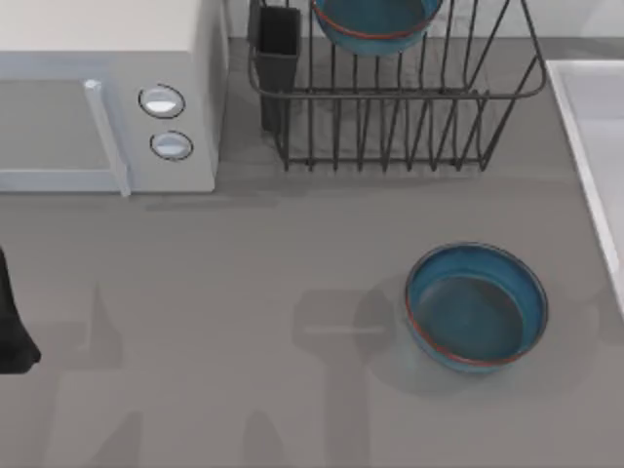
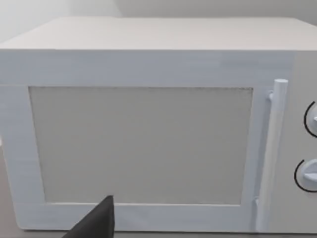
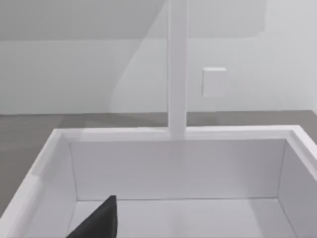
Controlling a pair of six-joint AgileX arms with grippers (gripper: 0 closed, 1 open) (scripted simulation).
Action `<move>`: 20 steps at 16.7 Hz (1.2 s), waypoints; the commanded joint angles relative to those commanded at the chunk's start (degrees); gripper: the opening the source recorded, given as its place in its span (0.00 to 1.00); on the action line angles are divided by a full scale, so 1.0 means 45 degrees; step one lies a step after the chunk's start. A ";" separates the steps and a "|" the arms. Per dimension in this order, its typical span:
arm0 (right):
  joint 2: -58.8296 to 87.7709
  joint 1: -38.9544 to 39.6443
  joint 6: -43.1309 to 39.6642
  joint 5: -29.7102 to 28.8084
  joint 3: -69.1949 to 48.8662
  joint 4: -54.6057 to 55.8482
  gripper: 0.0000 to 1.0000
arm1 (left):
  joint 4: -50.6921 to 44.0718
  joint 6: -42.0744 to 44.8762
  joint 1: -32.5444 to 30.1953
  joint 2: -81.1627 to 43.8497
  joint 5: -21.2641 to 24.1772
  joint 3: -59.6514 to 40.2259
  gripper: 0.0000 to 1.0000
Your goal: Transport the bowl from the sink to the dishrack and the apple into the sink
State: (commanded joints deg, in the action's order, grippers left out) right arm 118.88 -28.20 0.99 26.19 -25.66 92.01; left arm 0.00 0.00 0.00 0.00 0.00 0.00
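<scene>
1. No brand, label or readable writing appears on anything; the microwave (image 1: 107, 107) carries only two plain round knobs (image 1: 162, 101) beside its upright door handle (image 1: 105, 136).
2. One blue bowl (image 1: 476, 305) stands upright on the grey tabletop (image 1: 244, 322), in front of the dishrack (image 1: 400, 97) and well apart from it, near the sink (image 1: 590, 146) at the tabletop's right edge.
3. A second blue bowl (image 1: 375, 24) rests inside the dishrack, behind its upright bars; the black cutlery cup (image 1: 278, 49) sits at the rack's corner nearest the microwave.
4. The left arm (image 1: 12, 322) sits at the tabletop's left edge, in front of the microwave and far from both bowls. Its wrist view faces the microwave door (image 2: 143, 144), with a dark finger (image 2: 96, 223) of the left end effector at the edge; I cannot tell whether it is released or clenched.
5. The right wrist view looks into the white sink basin (image 3: 173, 168), past a dark finger (image 3: 99, 220) of the right end effector, toward a white upright post (image 3: 177, 69) at its far rim; its state cannot be told either.
</scene>
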 joint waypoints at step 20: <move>-2.4159 0.5578 -0.0222 -0.5174 0.5017 -1.8234 1.00 | 0.0000 0.0000 0.0000 0.0000 0.0000 0.0000 1.00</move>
State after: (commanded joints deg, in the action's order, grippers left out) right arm 10.16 -3.10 -0.01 2.90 -3.09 9.95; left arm 0.00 0.00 0.00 0.00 0.00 0.00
